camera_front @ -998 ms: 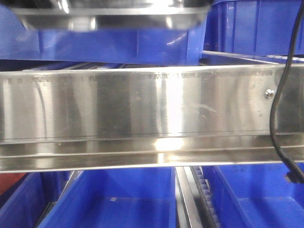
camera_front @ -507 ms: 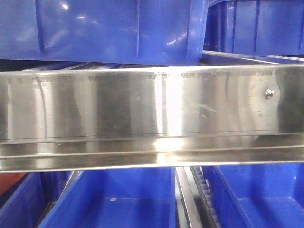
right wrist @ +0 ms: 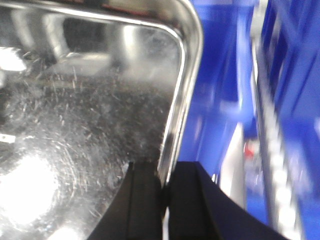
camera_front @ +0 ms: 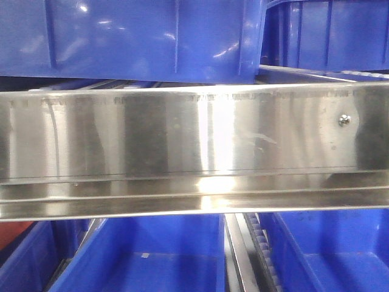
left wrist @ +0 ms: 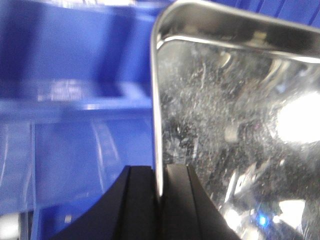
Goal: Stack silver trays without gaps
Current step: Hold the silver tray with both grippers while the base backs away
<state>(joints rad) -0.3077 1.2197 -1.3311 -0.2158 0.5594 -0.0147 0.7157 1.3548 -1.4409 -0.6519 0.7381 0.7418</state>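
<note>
The left gripper (left wrist: 160,187) is clamped with its 2 black fingers (left wrist: 137,205) on the left rim of the silver tray (left wrist: 225,125). The right gripper (right wrist: 164,192) pinches the right rim the same way. The tray's scratched floor shows only glare and reflections. Blurred blue plastic bins (left wrist: 75,100) lie just beyond it on both sides. In the front view, a steel shelf rail (camera_front: 182,134) with 1 screw (camera_front: 344,120) runs between upper bins (camera_front: 152,36) and lower bins (camera_front: 164,255), whose blue floors show

Scratched mirror-steel tray (left wrist: 235,125) (glossy plastic bins (camera_front: 146,36))
</note>
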